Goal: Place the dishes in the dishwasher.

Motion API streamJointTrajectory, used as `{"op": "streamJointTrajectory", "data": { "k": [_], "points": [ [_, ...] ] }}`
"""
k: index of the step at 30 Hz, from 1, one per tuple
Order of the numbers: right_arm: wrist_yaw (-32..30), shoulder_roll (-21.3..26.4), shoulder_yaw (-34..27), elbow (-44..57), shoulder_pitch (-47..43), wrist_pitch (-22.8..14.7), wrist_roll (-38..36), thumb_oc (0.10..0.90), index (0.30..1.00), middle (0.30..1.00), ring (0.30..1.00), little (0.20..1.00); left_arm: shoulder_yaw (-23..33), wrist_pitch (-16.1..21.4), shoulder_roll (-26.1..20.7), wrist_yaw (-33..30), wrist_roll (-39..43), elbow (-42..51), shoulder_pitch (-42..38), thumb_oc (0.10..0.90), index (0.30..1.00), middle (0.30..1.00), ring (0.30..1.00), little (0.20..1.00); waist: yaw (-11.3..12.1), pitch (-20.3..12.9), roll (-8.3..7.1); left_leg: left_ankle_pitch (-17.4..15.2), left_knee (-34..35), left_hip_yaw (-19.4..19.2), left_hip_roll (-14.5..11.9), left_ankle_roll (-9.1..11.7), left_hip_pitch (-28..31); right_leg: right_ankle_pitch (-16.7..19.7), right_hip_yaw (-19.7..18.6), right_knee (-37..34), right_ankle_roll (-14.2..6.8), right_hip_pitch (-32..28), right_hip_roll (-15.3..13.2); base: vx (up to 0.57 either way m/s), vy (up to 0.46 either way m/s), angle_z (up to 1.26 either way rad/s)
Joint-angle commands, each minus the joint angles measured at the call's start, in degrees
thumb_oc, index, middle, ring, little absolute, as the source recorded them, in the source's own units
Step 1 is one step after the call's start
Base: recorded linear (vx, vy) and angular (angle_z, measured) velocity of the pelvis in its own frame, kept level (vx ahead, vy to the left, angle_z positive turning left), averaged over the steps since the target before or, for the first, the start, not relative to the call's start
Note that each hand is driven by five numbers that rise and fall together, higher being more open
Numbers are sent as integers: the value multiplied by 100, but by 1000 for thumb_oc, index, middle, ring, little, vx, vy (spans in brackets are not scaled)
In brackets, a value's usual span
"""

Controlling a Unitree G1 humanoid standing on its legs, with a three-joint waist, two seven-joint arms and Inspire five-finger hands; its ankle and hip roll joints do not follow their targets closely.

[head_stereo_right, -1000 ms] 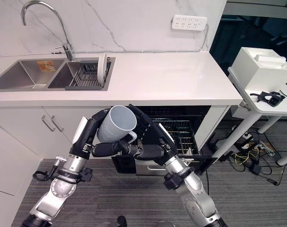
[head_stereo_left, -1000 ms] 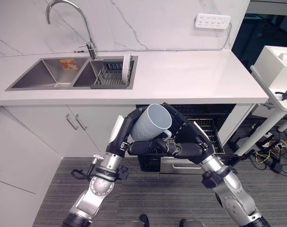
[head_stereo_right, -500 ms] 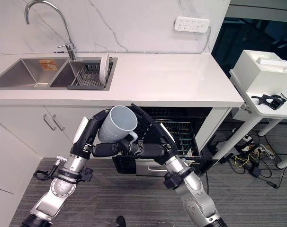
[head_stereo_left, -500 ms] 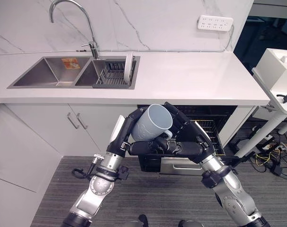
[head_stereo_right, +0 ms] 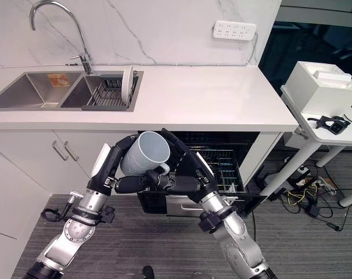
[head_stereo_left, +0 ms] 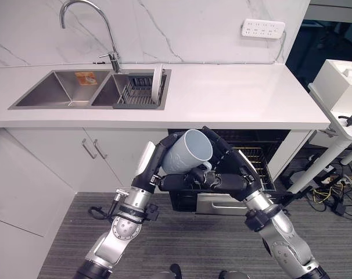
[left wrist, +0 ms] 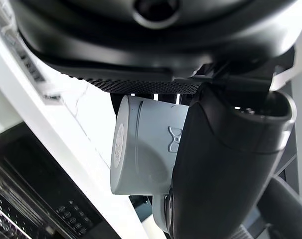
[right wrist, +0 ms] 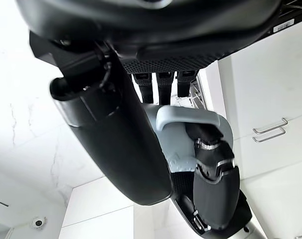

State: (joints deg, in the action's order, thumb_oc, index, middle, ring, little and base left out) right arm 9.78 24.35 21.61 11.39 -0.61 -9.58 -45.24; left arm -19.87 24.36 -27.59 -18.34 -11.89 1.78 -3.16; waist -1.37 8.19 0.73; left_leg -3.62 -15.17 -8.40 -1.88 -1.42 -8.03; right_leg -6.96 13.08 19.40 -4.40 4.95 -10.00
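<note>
Faucet [head_stereo_left: 86,17], double sink [head_stereo_left: 65,88], wall socket [head_stereo_left: 263,27], white countertop [head_stereo_left: 234,96]

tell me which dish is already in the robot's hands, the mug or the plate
The pale blue mug, held in the left hand, with the right hand open beside it; the white plate stands in the sink rack.

My head pair looks down on the counter [head_stereo_left: 234,96] and both hands; each wrist camera sits tight against the mug [left wrist: 146,144]

text: none legible | sink [head_stereo_left: 33,103] sticker [head_stereo_left: 86,77]: print too small
</note>
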Motion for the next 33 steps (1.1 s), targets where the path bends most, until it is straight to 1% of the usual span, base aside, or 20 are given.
{"op": "streamJointTrajectory", "data": {
  "k": [1, 4, 6, 7, 8, 9, 11, 12, 14, 15, 17, 18, 27, 28, 29, 30, 31, 33],
  "points": [
    [19, -391, 35, 277, -960, -466, -351, 800, 900, 900, 900, 900, -165, 427, -13, -766, -565, 374, -735, 400, 300, 300, 300, 300, -13, -214, -64, -996, -202, 358, -176, 253, 352, -319, -429, -221, -424, -261, -8, 0, 0, 0],
    [-43, -416, 107, 231, -1026, -491, -399, 800, 900, 900, 900, 900, -200, 339, -17, -1176, -829, 333, -741, 400, 300, 300, 300, 300, 6, -215, -74, -997, -202, 369, -174, 264, 350, -324, -432, -221, -427, -261, -9, 0, 0, 0],
    [-105, -438, 145, 225, -1088, -487, -423, 800, 900, 900, 900, 900, -221, 314, 1, -1336, -874, 246, -820, 400, 300, 300, 300, 300, 20, -211, -86, -1011, -202, 378, -167, 252, 354, -324, -425, -221, -428, -267, -13, 0, 0, 0],
    [-168, -452, 171, 203, -1150, -484, -446, 800, 900, 900, 900, 900, -316, 206, 2, -1513, -1022, 157, -919, 400, 300, 300, 300, 300, 23, -210, -92, -1006, -202, 388, -165, 252, 340, -321, -438, -221, -434, -255, -14, 0, 0, 0],
    [-200, -468, 177, 206, -1158, -475, -432, 800, 900, 900, 900, 900, -344, 229, 11, -1514, -1010, 119, -937, 400, 300, 300, 300, 300, 25, -209, -95, -1006, -202, 389, -164, 249, 337, -314, -434, -221, -436, -252, -15, -16, -21, 3],
    [-320, -488, 169, 203, -1159, -468, -387, 800, 900, 900, 900, 900, -377, 175, 14, -1589, -1033, 91, -918, 400, 300, 300, 300, 300, 32, -201, -106, -996, -202, 395, -168, 250, 324, -307, -433, -221, -436, -245, -15, -17, -22, 4],
    [-400, -485, 168, 258, -1158, -452, -432, 800, 900, 900, 900, 900, -447, 200, 12, -1604, -1037, 48, -938, 400, 300, 300, 300, 300, 45, -187, -119, -1019, -202, 408, -153, 229, 330, -306, -421, -221, -439, -246, -23, -18, -25, 4],
    [-395, -491, 167, 251, -1169, -451, -498, 800, 900, 900, 900, 900, -454, 197, 16, -1729, -1172, 91, -858, 400, 300, 300, 300, 300, 62, -170, -126, -1010, -202, 419, -155, 236, 320, -300, -413, -221, -445, -241, -24, -28, -35, 3],
    [-394, -463, 187, 225, -1150, -539, -594, 800, 900, 900, 900, 900, -392, 421, 39, -1830, -1308, 221, -543, 400, 300, 300, 300, 300, 107, -126, -145, -994, -202, 464, -143, 262, 309, -290, -415, -221, -457, -229, -26, -14, -16, 1],
    [-420, -467, 202, 256, -1144, -530, -593, 800, 900, 900, 900, 900, -384, 417, 63, -1830, -1325, 251, -509, 400, 300, 300, 300, 300, 114, -124, -146, -999, -202, 466, -140, 255, 311, -291, -402, -221, -457, -236, -29, 0, 0, 0],
    [-493, -454, 287, 361, -1151, -481, -658, 800, 900, 900, 900, 900, -536, 223, 72, -2106, -1406, 225, -645, 400, 300, 300, 300, 300, 99, -120, -152, -1019, -202, 459, -138, 240, 320, -295, -389, -221, -459, -252, -28, -6, -9, 7],
    [-522, -451, 300, 390, -1183, -434, -705, 800, 900, 900, 900, 900, -604, 208, 91, -2165, -1387, 128, -756, 400, 300, 300, 300, 300, 84, -125, -156, -1023, -202, 440, -142, 233, 322, -287, -383, -221, -457, -250, -32, -5, -12, 7],
    [-711, -533, 489, 225, -1395, -436, -832, 800, 900, 900, 900, 900, -768, 155, 194, -2196, -1599, -15, -952, 400, 300, 300, 300, 300, 129, -144, -181, -1002, -202, 461, -137, 250, 300, -283, -366, -221, -449, -248, -31, 0, 0, 0],
    [-712, -549, 513, 211, -1402, -436, -809, 654, 681, 681, 681, 681, -806, 123, 205, -2206, -1605, -33, -974, 400, 300, 300, 300, 300, 129, -158, -182, -1005, -202, 456, -138, 252, 298, -289, -370, -221, -449, -248, -30, 0, 0, 0],
    [-711, -549, 514, 209, -1402, -437, -809, 654, 681, 681, 681, 681, -809, 122, 205, -2206, -1606, -35, -974, 400, 300, 300, 300, 300, 130, -160, -182, -1006, -202, 455, -138, 252, 298, -289, -370, -221, -449, -248, -30, 0, 0, 0],
    [-719, -564, 529, 204, -1409, -438, -788, 425, 338, 338, 338, 338, -830, 108, 212, -2214, -1624, -37, -980, 400, 300, 300, 300, 300, 132, -166, -183, -1007, -202, 452, -139, 252, 298, -291, -370, -221, -449, -248, -29, 0, 0, 0],
    [-727, -580, 534, 201, -1428, -427, -764, 400, 300, 300, 300, 300, -845, 91, 218, -2218, -1631, -35, -994, 400, 300, 300, 300, 300, 136, -168, -184, -1007, -202, 452, -139, 251, 296, -292, -368, -221, -447, -247, -29, 0, 0, 0],
    [-748, -598, 557, 190, -1460, -404, -749, 400, 300, 300, 300, 300, -858, 100, 216, -2239, -1640, -55, -1011, 400, 300, 300, 300, 300, 142, -175, -185, -1009, -202, 450, -142, 252, 296, -293, -364, -221, -446, -249, -31, 0, 0, 0]
  ]
}}
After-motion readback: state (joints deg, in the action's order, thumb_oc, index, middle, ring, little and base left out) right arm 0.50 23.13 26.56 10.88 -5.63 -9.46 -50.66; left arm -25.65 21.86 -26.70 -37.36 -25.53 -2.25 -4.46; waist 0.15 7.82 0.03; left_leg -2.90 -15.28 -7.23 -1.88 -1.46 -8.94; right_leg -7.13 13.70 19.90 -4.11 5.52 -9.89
